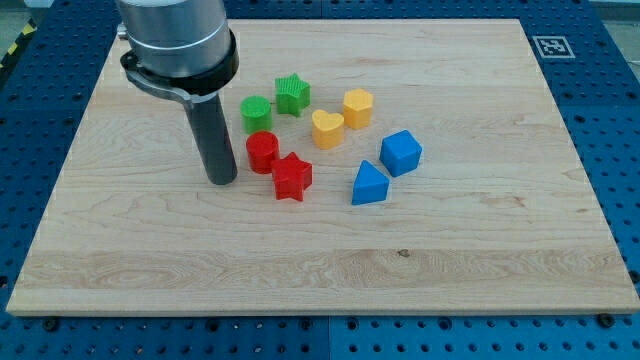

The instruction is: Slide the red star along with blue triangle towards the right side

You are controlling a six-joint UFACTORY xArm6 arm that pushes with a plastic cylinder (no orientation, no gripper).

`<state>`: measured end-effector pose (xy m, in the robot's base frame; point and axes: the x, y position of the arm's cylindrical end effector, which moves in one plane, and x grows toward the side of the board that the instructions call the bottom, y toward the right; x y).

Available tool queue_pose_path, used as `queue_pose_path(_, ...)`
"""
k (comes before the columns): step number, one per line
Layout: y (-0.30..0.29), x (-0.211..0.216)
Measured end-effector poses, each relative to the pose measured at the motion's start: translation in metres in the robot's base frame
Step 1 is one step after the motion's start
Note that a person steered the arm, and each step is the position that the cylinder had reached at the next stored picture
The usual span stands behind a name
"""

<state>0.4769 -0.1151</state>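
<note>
The red star (292, 178) lies near the board's middle. The blue triangle (368, 185) lies to its right, with a gap between them. My tip (222, 181) rests on the board to the left of the red star and just left of the red cylinder (262, 151), touching neither that I can tell. The rod rises from the tip to the arm's grey body at the view's top left.
A green cylinder (256, 113) and green star (292, 94) lie above the red cylinder. A yellow heart (326, 128) and yellow hexagon (358, 107) lie to their right. A blue cube (401, 152) sits up-right of the triangle. The blue surface beyond the wooden board (500, 250) has a marker tag (552, 46).
</note>
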Motion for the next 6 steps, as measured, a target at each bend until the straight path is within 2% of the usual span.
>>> queue_pose_path(3,0.007,0.000)
queue_pose_path(6,0.148,0.016)
